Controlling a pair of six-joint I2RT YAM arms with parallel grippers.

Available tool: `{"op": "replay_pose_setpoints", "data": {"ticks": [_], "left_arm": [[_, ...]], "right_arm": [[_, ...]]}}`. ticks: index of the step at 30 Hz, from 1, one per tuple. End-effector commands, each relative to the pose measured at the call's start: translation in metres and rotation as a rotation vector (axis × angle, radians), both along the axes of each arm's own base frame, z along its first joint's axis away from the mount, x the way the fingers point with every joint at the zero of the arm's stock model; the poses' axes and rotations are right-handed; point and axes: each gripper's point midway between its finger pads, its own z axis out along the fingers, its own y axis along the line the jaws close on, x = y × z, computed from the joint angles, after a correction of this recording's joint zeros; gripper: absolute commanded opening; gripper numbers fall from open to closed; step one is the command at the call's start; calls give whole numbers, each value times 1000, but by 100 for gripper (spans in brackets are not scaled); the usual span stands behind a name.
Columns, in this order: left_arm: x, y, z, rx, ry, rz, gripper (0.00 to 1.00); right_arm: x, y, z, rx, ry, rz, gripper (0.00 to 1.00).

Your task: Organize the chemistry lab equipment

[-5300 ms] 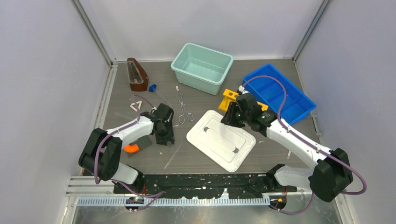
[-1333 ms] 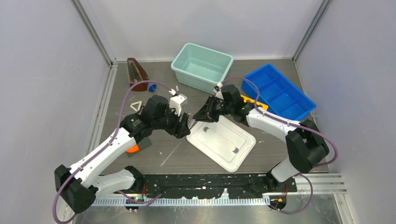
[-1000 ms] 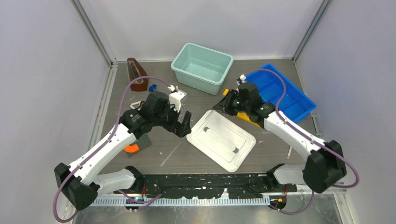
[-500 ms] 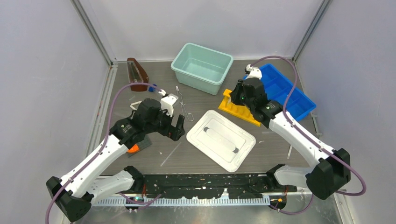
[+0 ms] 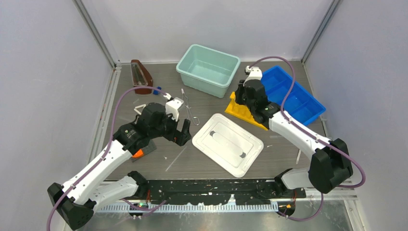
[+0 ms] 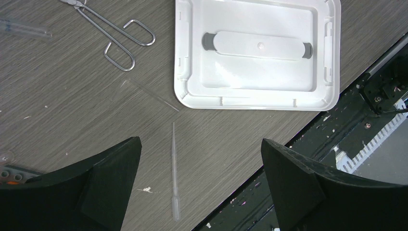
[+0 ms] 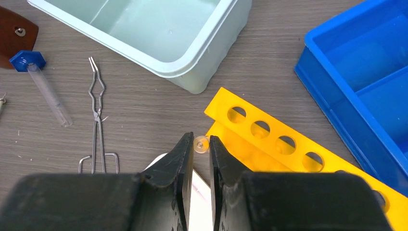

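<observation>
My right gripper (image 7: 201,138) is shut on a small clear glass tube (image 7: 200,145), seen end-on between the fingertips. It hangs just off the left end of the yellow rack (image 7: 288,149), above the table. In the top view that gripper (image 5: 242,97) sits over the yellow rack (image 5: 244,114). My left gripper (image 6: 200,142) is wide open and holds nothing, above a clear pipette (image 6: 174,178) and a thin glass rod (image 6: 149,95). The silver tongs (image 6: 115,36) lie flat beyond it. A blue-capped tube (image 7: 45,89) and a white triangle (image 5: 140,108) rest at the left.
A teal bin (image 5: 208,70) stands at the back centre, a blue divided tray (image 5: 288,96) at the back right. A white lid (image 5: 227,143) lies flat in the middle. A brown holder (image 5: 140,77) stands at the back left. An orange and grey piece (image 5: 139,151) lies under the left arm.
My right gripper has carried the clear tube from the lid's corner back and right, over the yellow rack. My left gripper has drawn back toward the near left, away from the tongs.
</observation>
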Motion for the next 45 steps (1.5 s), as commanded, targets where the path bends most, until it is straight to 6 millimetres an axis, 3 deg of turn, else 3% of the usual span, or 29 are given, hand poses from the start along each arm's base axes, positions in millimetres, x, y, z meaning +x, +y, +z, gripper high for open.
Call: {"op": "replay_pose_setpoints", "data": {"ticks": [1,14,32,39,45], "left_arm": [[3,-8,10,-43,-29,-17,100],[4,-5,7,-25,-26,-7,100],[3,-4,6,-21,-26,-5,100],[4,-4,4,-16,-22,-4,100],[5,-4,1,-5,-11,1,100]], "right_arm": [[14,8,13,1,-88,15,19],[10,-1,-13,-28,-69,-23,20],[13,4,-33,-37,-37,-14,20],[12,2,-55,-46,-2,-27,20],[11,3,-67,-52,36,-29,28]]}}
